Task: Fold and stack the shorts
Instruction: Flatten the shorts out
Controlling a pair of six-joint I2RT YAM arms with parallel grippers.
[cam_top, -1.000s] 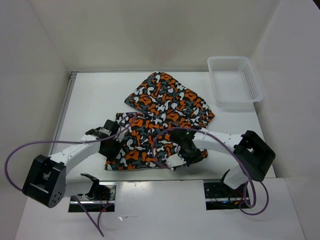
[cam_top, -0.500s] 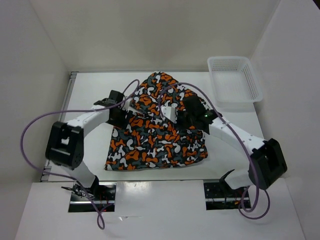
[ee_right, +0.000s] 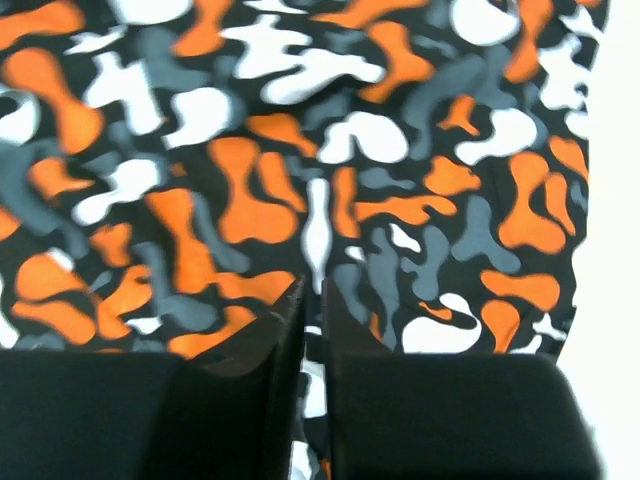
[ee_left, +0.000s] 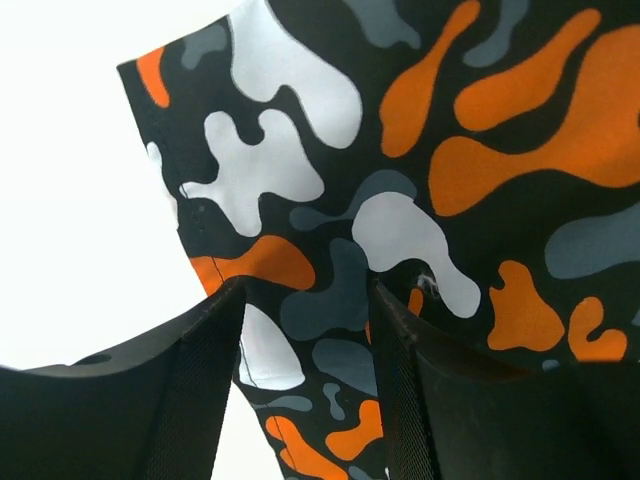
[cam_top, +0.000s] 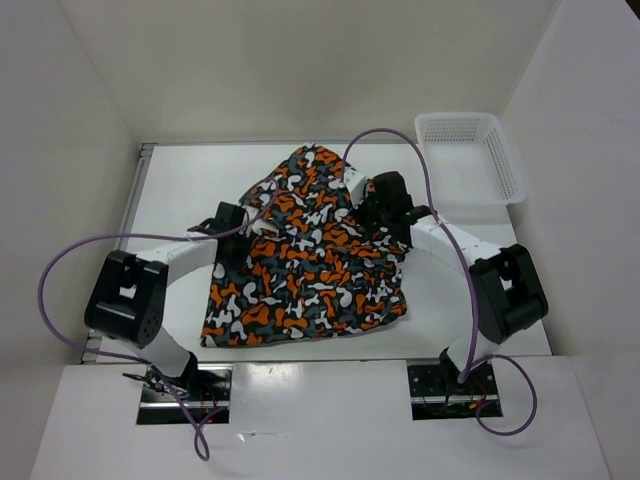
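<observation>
The shorts [cam_top: 310, 270] lie on the white table [cam_top: 175, 190], a camouflage print of orange, white, black and grey, with one layer folded over another toward the far side. My left gripper [cam_top: 240, 222] is at their left edge. In the left wrist view its jaws [ee_left: 305, 300] stand wide apart, with the cloth's [ee_left: 450, 150] hemmed edge running between them. My right gripper [cam_top: 372, 210] is on the cloth's far right part. In the right wrist view its jaws [ee_right: 312, 290] are almost together, pinching a thin ridge of the print [ee_right: 250, 200].
A white lattice basket [cam_top: 455, 118] stands at the back right, with nothing in it. White walls close in the table on the left, back and right. Purple cables loop from both arms over the table.
The right gripper has risen and swept toward the shorts' far side; the left, still open, has moved a shorter way. The pile has shifted slightly left. The left gripper now sits at the left edge.
</observation>
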